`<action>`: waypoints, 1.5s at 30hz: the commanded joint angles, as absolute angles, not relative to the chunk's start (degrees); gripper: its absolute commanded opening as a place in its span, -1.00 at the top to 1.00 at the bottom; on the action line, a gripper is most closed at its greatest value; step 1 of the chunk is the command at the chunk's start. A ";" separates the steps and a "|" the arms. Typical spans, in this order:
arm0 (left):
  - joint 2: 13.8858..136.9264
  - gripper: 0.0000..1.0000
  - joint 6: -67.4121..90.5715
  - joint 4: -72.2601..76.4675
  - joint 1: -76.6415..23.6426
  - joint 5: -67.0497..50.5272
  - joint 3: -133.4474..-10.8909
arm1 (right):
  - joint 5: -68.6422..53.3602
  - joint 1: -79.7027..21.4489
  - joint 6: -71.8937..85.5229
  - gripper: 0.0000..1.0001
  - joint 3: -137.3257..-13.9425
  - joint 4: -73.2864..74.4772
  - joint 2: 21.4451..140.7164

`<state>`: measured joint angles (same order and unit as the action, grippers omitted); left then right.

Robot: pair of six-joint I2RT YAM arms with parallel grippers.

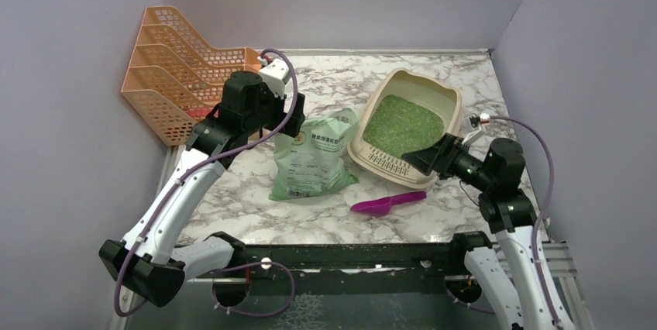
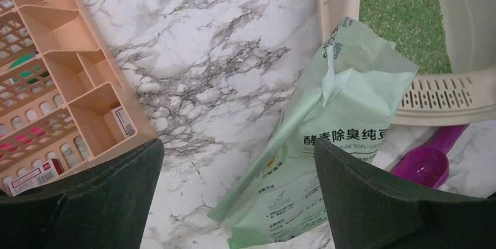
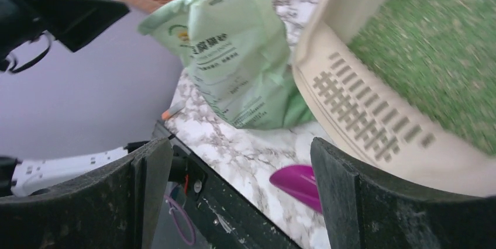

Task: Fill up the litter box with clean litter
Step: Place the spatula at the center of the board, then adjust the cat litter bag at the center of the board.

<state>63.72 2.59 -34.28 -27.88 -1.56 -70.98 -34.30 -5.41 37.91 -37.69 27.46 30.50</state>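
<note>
**Litter box (image 1: 390, 164) already bedded in green**

Low in the centre of the top view, the magenta scoop (image 1: 385, 204) lies flat on the table (image 1: 325, 218), with nothing touching it. Just above it the litter bag (image 1: 314, 158) stands upright, its crumpled top pointing up-frame and one edge against the box's slotted lip. The right gripper (image 1: 422, 161) hangs at that lip at centre right, jaws apart and holding nothing. Inside the tray, clean litter (image 1: 404, 125) covers the floor in a fairly even green bed, well below the rim. The left gripper (image 2: 237, 144) hovers over the bag's top, likewise spread and empty. The orange file rack (image 1: 174, 67) stands beyond it at upper left.

The pour looks largely done. If more litter is wanted, the next move calls for a firm pinch on the limp bag's top. The bag would then need lifting so its mouth tips over the rim without spilling.
</note>
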 commanded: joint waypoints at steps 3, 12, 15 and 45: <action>65.80 -0.97 -8.33 -40.31 -24.93 -16.75 -71.95 | -52.43 -5.81 34.62 -0.83 -33.67 -7.05 46.27; 74.18 -0.97 -13.38 -41.20 -22.15 -22.65 -75.05 | -54.78 -15.74 14.14 -0.90 -45.21 -16.15 71.36; 78.02 -0.97 -13.73 -41.55 -21.90 -25.52 -76.64 | -55.41 -16.40 9.94 -0.99 -48.80 -17.57 78.24; 66.45 1.00 -17.16 -38.93 -20.83 -19.85 -68.12 | -43.46 -23.03 -9.20 0.98 -56.01 -9.81 87.64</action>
